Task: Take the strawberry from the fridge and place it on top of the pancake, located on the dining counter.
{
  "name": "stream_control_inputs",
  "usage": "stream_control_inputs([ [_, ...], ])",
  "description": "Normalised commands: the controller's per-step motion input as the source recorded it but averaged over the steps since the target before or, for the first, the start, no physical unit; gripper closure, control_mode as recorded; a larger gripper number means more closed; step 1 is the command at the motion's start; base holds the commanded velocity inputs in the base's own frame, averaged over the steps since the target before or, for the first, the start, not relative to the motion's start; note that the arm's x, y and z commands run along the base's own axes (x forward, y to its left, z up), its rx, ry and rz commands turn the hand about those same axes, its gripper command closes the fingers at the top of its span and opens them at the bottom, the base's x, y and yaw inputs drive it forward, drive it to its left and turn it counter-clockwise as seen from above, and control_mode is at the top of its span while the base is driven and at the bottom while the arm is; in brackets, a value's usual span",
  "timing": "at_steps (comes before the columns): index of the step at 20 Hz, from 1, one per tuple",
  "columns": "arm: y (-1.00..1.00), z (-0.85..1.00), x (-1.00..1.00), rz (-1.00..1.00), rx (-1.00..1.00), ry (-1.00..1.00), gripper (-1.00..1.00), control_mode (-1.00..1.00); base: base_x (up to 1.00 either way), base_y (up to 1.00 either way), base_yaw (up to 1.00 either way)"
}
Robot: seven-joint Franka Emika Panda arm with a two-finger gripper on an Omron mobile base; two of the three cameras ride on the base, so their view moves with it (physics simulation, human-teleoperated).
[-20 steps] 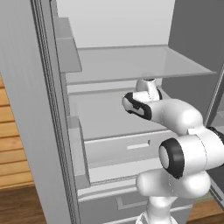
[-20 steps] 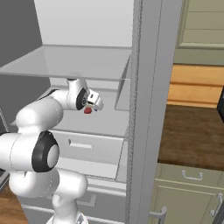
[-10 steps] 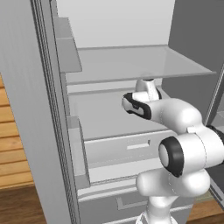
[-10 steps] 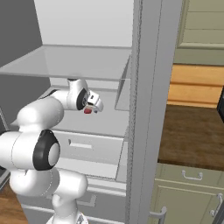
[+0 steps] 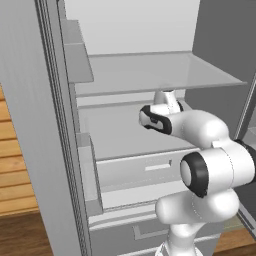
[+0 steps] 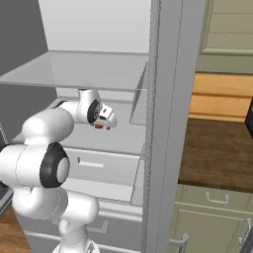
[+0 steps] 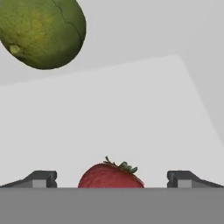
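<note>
My claw (image 7: 111,178) inside the fridge (image 5: 60,150), fingers spread wide.
The strawberry (image 7: 111,175) lay on the pale shelf (image 7: 109,118) between my two fingertips (image 7: 41,179), clear of both, ungrasped. A mottled green fruit (image 7: 43,30) sat farther back on that shelf.

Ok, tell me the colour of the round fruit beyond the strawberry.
Mottled yellow-green, clearest in the hand view.

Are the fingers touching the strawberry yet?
Apart. In the hand view the strawberry sits between the two open fingertips, with bare shelf showing on each side of it.
</note>
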Motion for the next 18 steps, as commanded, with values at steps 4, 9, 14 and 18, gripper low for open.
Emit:
stream_control_inputs([
  [4,0.0,-0.28,0.02,0.0,-0.01,0.06,-1.0,-1.0,0.0,0.0,0.0],
  [9,0.0,-0.13,0.0,0.0,0.0,0.02,-1.0,-1.0,0.0,0.0,0.0],
  [14,0.0,-0.19,0.0,0.0,0.0,0.07,1.0,-1.0,0.0,0.0,0.0],
  [18,0.0,-0.16,-0.02,0.0,0.0,0.03,1.0,-1.0,0.0,0.0,0.0],
])
